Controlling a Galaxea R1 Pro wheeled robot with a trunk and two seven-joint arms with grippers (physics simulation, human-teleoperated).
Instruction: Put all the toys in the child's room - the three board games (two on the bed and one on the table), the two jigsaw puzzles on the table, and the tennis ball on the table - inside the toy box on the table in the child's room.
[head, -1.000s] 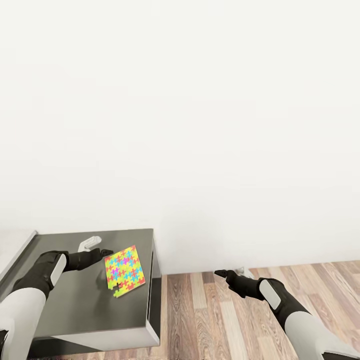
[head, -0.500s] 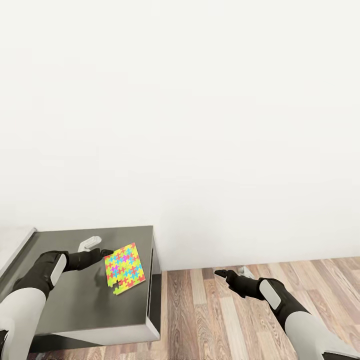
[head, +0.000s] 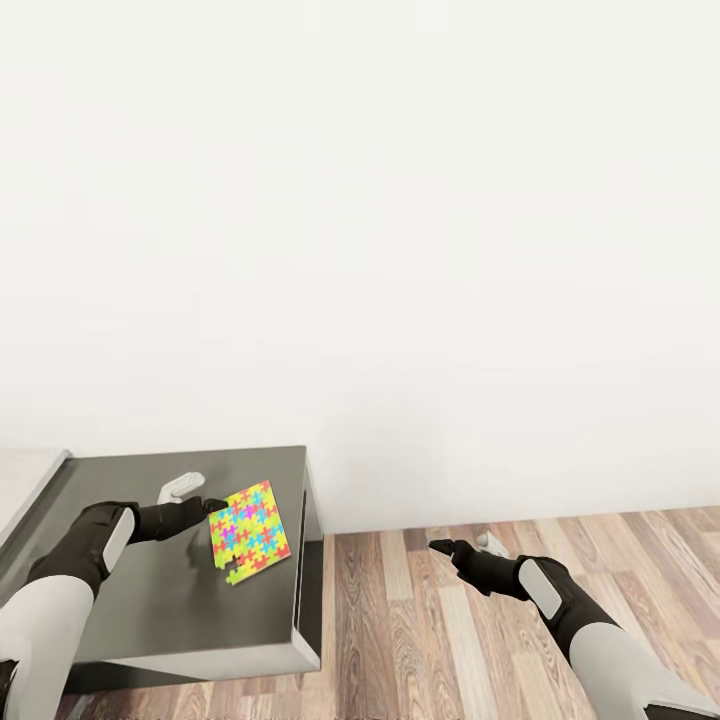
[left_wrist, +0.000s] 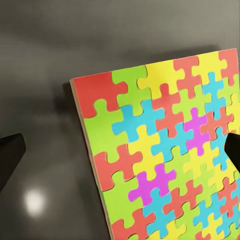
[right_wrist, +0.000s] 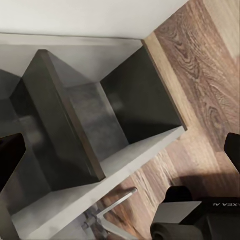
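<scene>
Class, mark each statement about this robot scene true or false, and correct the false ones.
1. The jigsaw puzzle is by the left gripper above the dark grey cabinet. True.
2. The right gripper carries a tennis ball. False: it is empty, over the wood-plank floor.
3. The puzzle lies flat on the floor. False: it is tilted, above the cabinet top.
4. The wall behind is plain white. True.

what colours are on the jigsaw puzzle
Jigsaw puzzle: red, yellow, green, blue and magenta interlocking pieces; the left wrist view shows it best.
</scene>
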